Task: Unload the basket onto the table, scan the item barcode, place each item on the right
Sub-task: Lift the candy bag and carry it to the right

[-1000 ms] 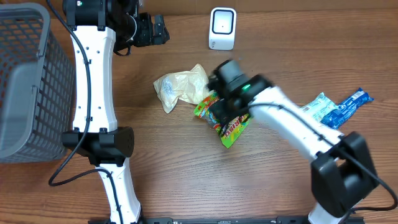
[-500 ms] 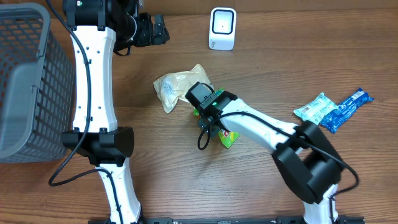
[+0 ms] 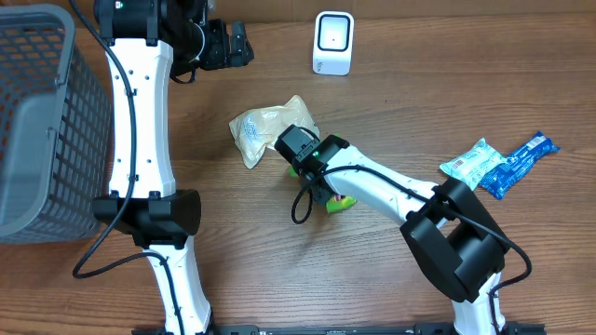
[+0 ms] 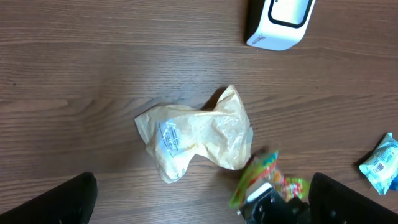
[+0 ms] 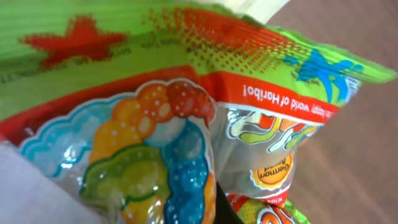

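The green gummy bag (image 3: 341, 201) lies mid-bench, touching the near right edge of a crumpled yellow packet (image 3: 265, 130) and well apart from the white scanner (image 3: 332, 42) at the far edge. The right gripper (image 3: 318, 182) sits on top of it with jaws closed; they pinch the wrapper. The left gripper (image 3: 231, 44) hangs far left, jaws spread wide.
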Action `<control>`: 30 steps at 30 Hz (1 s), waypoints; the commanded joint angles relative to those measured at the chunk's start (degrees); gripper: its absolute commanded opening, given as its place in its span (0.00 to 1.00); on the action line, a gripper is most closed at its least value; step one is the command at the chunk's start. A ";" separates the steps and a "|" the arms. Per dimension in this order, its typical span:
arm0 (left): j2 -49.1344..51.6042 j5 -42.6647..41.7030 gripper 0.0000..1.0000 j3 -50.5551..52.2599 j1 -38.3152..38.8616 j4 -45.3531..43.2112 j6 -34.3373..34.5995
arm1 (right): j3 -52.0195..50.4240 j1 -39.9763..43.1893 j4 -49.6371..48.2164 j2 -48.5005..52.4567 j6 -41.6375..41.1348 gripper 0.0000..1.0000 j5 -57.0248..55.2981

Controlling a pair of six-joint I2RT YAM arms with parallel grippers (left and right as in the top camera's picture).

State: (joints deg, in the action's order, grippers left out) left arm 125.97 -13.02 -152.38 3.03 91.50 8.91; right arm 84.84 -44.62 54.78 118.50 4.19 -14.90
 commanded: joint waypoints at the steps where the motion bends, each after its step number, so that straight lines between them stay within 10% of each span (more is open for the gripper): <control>1: -1.60 0.11 1.00 0.02 0.74 -0.04 0.33 | 4.76 -0.68 6.10 0.28 1.09 0.04 16.20; 11: -1.60 0.11 1.00 0.02 0.74 -0.04 0.33 | 13.03 21.42 23.98 -15.06 29.18 0.04 70.12; 17: -1.60 0.11 1.00 0.02 0.74 -0.04 0.33 | 12.94 36.57 42.38 -15.30 53.51 0.04 82.75; 30: -1.60 0.11 1.00 0.02 0.74 -0.04 0.33 | 13.18 40.30 42.29 -16.65 52.92 0.03 86.20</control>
State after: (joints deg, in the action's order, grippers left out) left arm 125.97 -13.02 -152.38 3.03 91.53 8.91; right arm 97.14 -4.23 97.10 103.66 55.61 66.87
